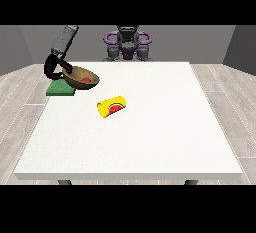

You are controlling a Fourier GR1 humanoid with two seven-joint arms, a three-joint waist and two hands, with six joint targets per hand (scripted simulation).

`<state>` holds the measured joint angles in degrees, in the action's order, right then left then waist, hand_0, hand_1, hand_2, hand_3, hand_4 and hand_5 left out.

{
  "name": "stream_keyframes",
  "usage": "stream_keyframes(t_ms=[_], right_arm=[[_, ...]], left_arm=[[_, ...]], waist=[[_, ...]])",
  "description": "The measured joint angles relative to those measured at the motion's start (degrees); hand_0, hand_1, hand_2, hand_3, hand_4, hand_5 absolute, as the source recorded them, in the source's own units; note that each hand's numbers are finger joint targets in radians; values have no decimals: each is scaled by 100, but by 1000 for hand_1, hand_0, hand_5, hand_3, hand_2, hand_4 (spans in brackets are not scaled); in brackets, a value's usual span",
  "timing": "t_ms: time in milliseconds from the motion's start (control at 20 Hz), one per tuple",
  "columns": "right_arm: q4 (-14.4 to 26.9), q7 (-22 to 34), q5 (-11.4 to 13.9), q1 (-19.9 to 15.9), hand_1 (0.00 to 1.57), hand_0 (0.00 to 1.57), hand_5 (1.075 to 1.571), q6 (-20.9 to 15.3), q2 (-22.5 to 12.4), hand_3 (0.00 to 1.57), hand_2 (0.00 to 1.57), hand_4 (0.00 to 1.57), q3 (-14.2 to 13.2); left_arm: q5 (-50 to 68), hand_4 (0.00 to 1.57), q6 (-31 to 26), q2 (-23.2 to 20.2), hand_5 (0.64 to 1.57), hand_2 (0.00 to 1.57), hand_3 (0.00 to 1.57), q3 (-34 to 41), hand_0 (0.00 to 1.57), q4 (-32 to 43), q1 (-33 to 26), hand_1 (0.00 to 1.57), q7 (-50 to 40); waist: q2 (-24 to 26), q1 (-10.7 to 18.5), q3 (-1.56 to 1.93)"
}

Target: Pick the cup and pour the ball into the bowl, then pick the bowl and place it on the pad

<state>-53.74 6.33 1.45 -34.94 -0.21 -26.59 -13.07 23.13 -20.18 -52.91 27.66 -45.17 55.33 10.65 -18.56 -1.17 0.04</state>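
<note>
The hand (54, 67) at the view's left has its fingers curled round the bowl's (75, 78) rim — ball (86, 79) inside, tilted over the pad (59, 90) — cup (112, 106) lying on the worktop (150, 137).

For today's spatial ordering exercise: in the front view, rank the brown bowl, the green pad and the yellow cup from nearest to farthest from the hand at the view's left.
1. Brown bowl, held at its rim by the hand at the view's left.
2. Green pad, just below that hand.
3. Yellow cup, lying on its side mid-table.
</note>
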Motion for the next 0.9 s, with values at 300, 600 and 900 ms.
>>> stream_keyframes(t_ms=[300,600,900], right_arm=[[719,-622,-258,-154,1571,1571,1541,401,-469,999,1571,1300,-474],[1344,-1110,-373,-349,1571,1571,1547,667,-764,388,1571,1297,-731],[2033,-1699,-362,-554,1571,1571,1563,899,-1288,593,1571,1269,-975]], left_arm=[[70,14,103,-40,1532,0,0,-8,0,-321,14,0,-98],[123,129,227,-128,1533,0,0,-23,0,-655,72,0,-216],[387,0,299,-264,1531,0,0,58,0,-1179,201,0,-547]], waist=[[-239,60,3],[-499,128,6],[-873,253,11]])
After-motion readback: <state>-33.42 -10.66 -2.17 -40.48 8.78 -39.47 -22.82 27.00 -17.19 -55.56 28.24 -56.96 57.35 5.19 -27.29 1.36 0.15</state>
